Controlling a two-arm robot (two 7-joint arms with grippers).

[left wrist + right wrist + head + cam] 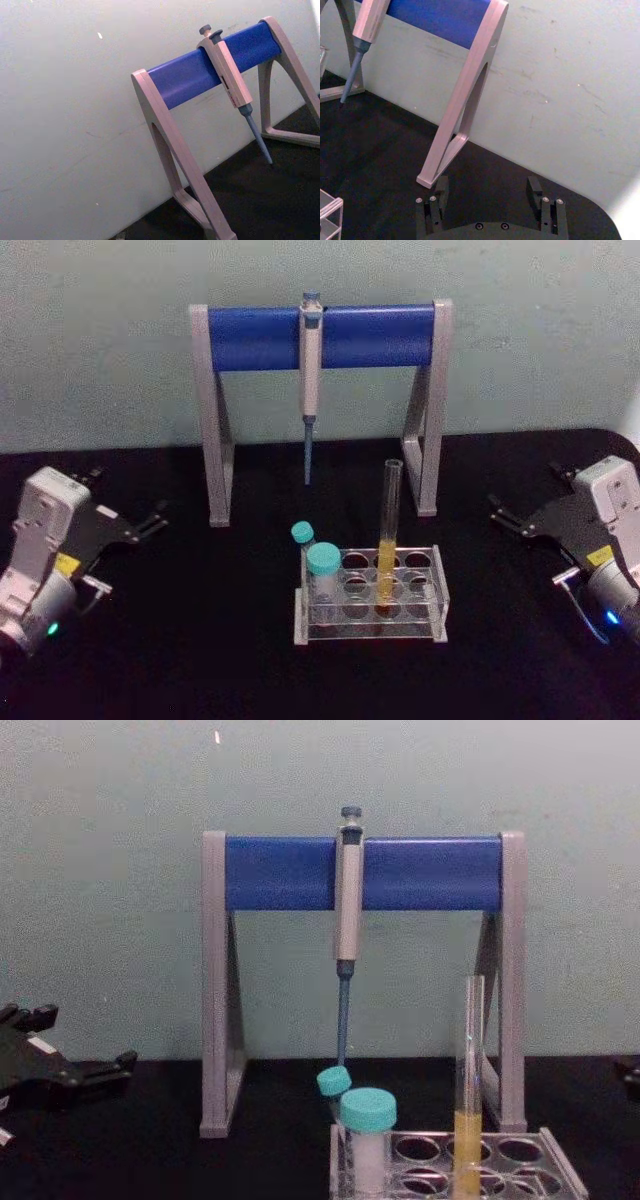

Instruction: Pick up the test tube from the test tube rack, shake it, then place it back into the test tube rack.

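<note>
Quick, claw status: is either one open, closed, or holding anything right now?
Left claw: open, holding nothing, parked off to the left.
Right claw: open, holding nothing, parked off to the right.

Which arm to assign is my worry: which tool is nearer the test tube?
Right. The right tool rests to the right of the test tube, off the right end of the test tube rack. The left tool sits farther off on its left.
</note>
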